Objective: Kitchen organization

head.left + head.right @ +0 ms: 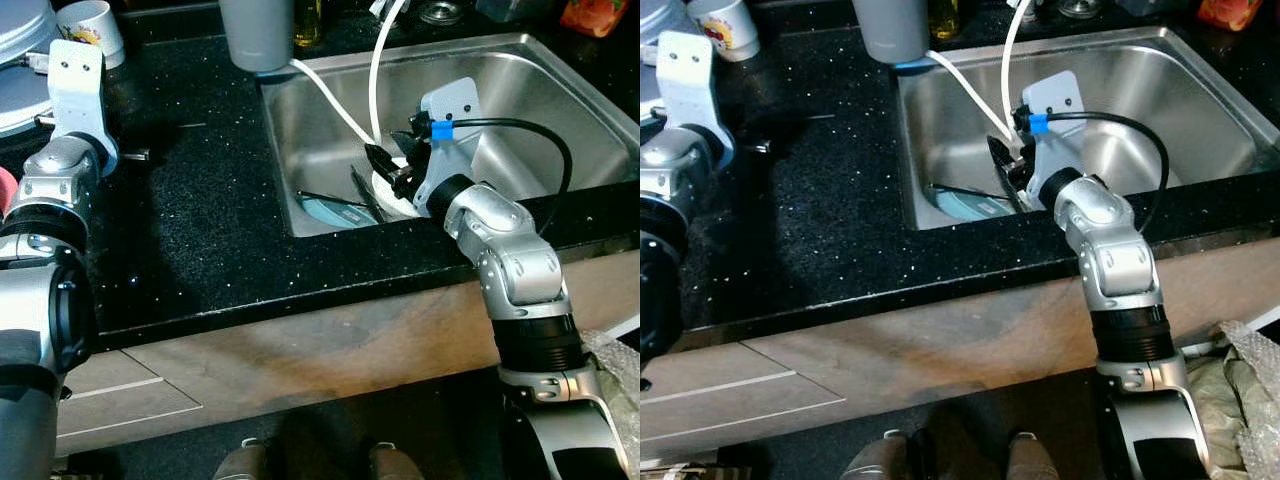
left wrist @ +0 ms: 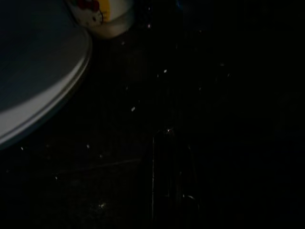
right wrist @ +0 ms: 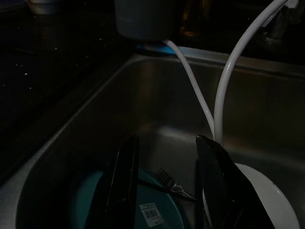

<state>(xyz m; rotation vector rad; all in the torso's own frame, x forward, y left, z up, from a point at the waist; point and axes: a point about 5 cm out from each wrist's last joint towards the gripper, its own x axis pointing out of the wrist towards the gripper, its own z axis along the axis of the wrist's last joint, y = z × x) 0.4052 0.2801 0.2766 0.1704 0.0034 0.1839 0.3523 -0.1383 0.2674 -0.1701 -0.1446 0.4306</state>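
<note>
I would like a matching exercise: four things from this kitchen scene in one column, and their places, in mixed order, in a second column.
Things:
1. round teal plate
2. white cartoon-printed mug
3. tall grey plastic cup
4. right gripper

Places:
A. on the black countertop, at the sink's back-left corner
B. flat on the sink bottom, a fork across it
C. far back-left on the countertop
D. jaws open, over the sink above the dishes

Pairs: 1-B, 2-C, 3-A, 4-D

head eyes look down on sink (image 1: 500, 90); wrist cameras close.
</note>
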